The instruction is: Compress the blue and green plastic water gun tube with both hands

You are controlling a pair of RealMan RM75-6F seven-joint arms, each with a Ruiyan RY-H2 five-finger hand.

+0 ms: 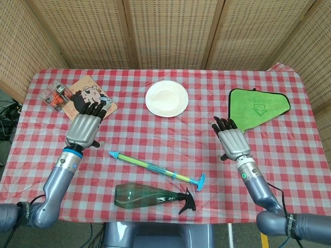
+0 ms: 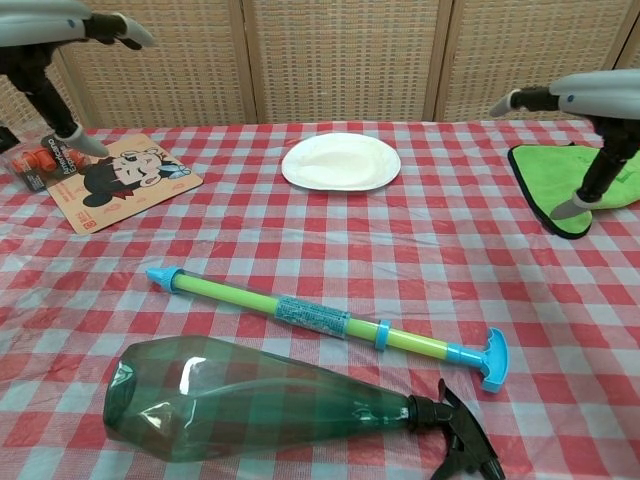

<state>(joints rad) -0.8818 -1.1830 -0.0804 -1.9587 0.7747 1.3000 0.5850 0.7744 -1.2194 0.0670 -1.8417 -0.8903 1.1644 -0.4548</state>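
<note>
The blue and green water gun tube (image 1: 156, 168) (image 2: 320, 320) lies on the checked cloth, running from upper left to lower right. Its blue T-handle (image 1: 200, 182) (image 2: 493, 360) is at the right end, the pointed blue tip at the left. My left hand (image 1: 84, 128) hovers flat with fingers apart, up and left of the tube's tip, holding nothing. My right hand (image 1: 232, 142) is also spread and empty, to the right of the tube and well apart from it. In the chest view the fingers of the left hand (image 2: 70, 20) and of the right hand (image 2: 575, 95) show at the edges.
A green spray bottle (image 1: 153, 197) (image 2: 280, 405) lies just in front of the tube. A white plate (image 1: 166, 97) sits at the back centre, a green cloth (image 1: 256, 107) at the right, a cartoon card (image 1: 89, 99) and a small packet (image 1: 56, 94) at the left.
</note>
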